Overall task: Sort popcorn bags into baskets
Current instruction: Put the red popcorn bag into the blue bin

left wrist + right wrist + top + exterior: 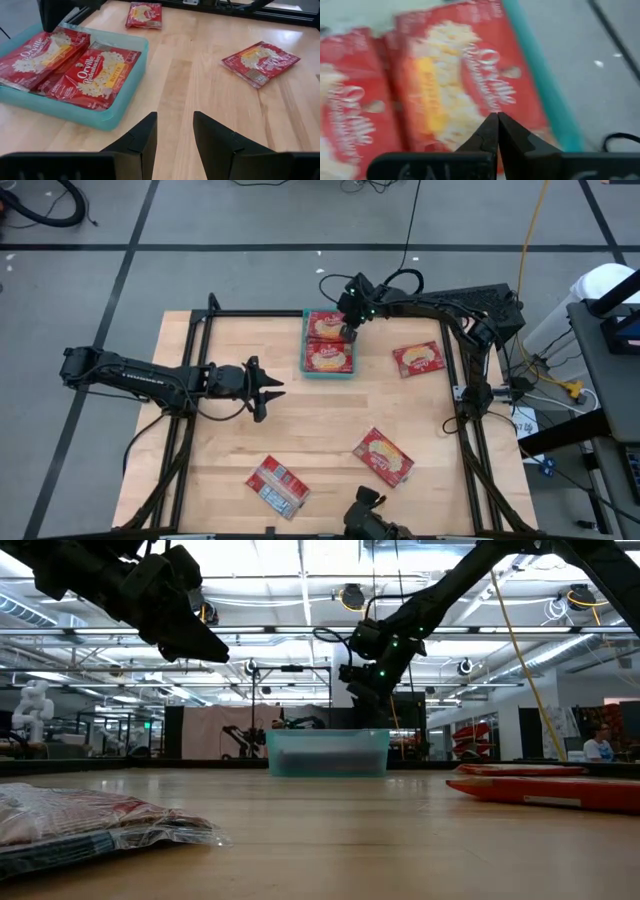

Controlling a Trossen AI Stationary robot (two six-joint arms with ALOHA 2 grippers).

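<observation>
Right gripper (349, 332), fingers pressed together and empty, poised over teal basket (305, 358) at tabletop's (330, 415) far edge. Two popcorn bags (328, 357) inside, side by side, long axes across the basket. Three loose bags (418, 359) left to sort. Left gripper (268, 389) part-open, empty, waiting mid-table.

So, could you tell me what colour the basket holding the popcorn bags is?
Teal-green; the basket shows best in the left wrist view.
</observation>
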